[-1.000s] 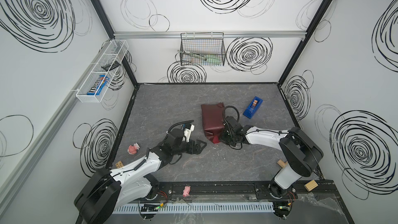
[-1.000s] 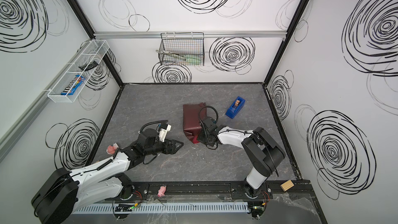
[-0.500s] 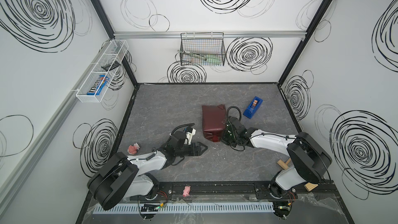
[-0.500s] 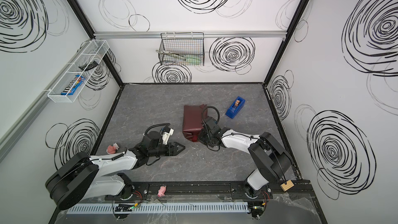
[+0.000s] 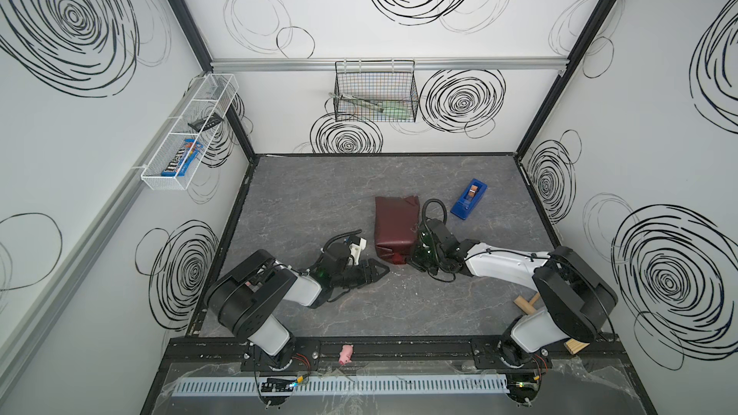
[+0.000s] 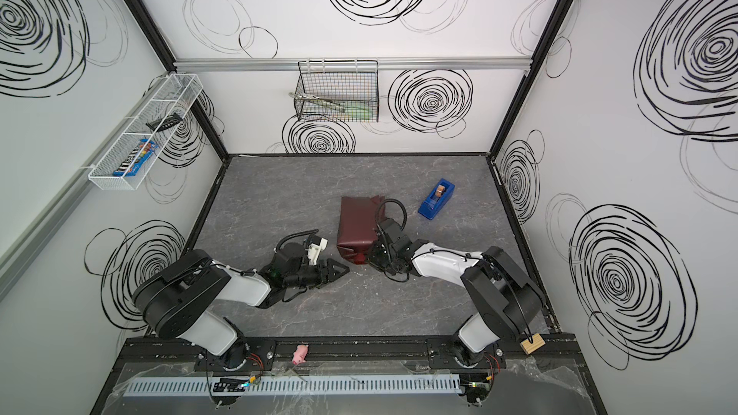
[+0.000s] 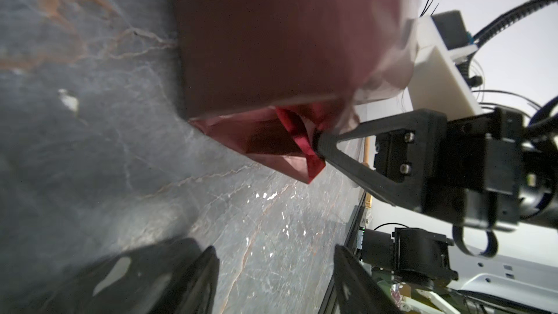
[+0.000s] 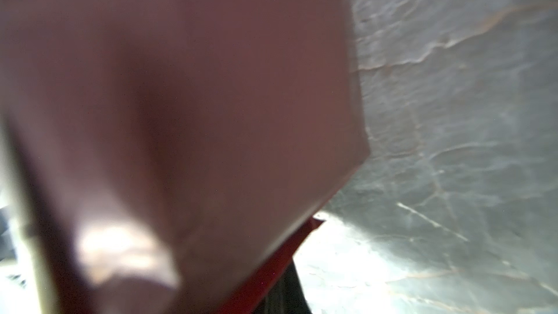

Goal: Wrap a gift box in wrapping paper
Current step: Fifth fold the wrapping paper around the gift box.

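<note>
Left wrist view: catching the right gripper (image 7: 316, 146) pinched shut on a folded red end flap of the wrapping paper (image 7: 271, 40), down against the grey table (image 7: 90, 146). Seeing the left gripper (image 7: 274, 264) parted partway, nothing between its fingers. Switching to a top view: finding the paper mid-table, folded into a boxy maroon bundle, no sighting of the gift box under it. Placing the right gripper at the bundle's 5 o'clock corner, the left gripper toward 7 o'clock, just short of the paper. Noting a blue tape dispenser (image 5: 469, 203) out at 2 o'clock, well apart.
</note>
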